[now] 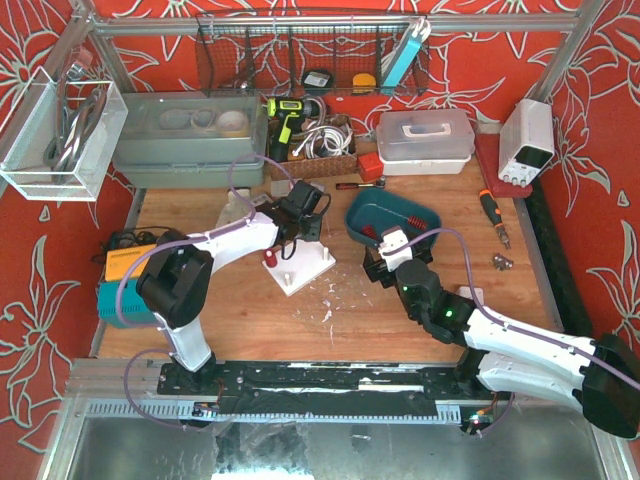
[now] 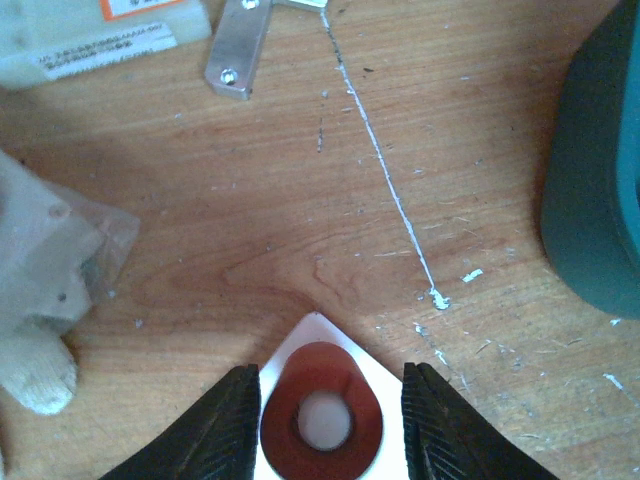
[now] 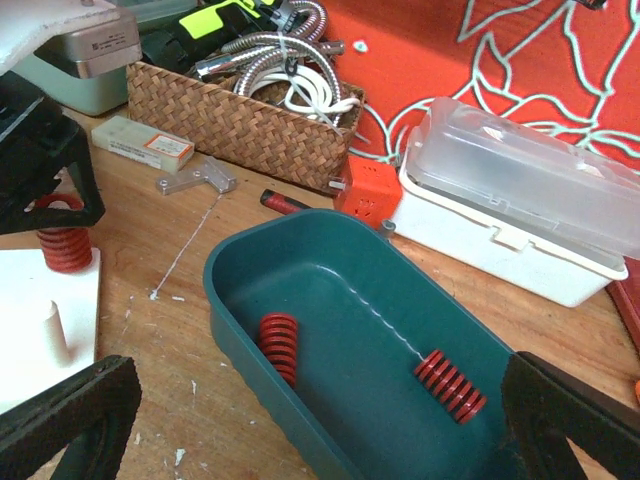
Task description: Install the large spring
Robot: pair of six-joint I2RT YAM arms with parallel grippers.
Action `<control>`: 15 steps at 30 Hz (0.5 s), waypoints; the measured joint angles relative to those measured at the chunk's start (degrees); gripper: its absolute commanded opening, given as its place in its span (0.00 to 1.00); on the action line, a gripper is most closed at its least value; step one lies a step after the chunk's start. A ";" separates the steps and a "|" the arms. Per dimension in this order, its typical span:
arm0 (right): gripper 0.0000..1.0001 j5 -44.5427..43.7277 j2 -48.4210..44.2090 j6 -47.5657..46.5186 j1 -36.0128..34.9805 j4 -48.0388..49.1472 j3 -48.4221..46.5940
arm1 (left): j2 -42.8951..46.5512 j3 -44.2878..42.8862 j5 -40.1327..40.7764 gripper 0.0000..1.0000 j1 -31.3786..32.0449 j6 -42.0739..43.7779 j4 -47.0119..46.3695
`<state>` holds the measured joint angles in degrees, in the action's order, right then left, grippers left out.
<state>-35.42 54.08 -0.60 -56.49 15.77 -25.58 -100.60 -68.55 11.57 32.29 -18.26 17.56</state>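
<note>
On the base [image 1: 305,268], the left gripper [image 2: 325,372] straddles the spring [image 2: 280,410], jaws slightly apart, seating apparently done. Next: lift straight clear. The right gripper [image 3: 320,380] gapes wide.

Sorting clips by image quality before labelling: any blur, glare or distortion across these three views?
Top external: evenly lit, wide-angle bending toward the frame edges, pale reflections on the metal sheet at the bottom. Left wrist: soft throughout, with the red spring and the left gripper's fingers blurred. Right wrist: sharpest, teal tray crisp, the right gripper's fingers out of focus, mild sheen on the clear lid.
</note>
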 measured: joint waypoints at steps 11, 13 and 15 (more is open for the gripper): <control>0.97 -0.37 -0.04 1.88 2.32 0.15 0.31 | 6.67 4.81 -0.85 0.76 -0.11 0.07 -1.97; 0.98 0.13 -0.04 3.17 3.74 0.09 0.39 | 11.37 8.04 -2.12 0.81 -0.11 0.22 -4.76; 0.99 1.05 -0.04 4.26 5.27 0.13 0.39 | 16.81 12.13 -4.09 0.84 -0.15 0.31 -8.41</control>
<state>-34.37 54.04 3.66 -51.22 15.90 -25.19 -83.79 -56.42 7.49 32.14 -17.96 9.15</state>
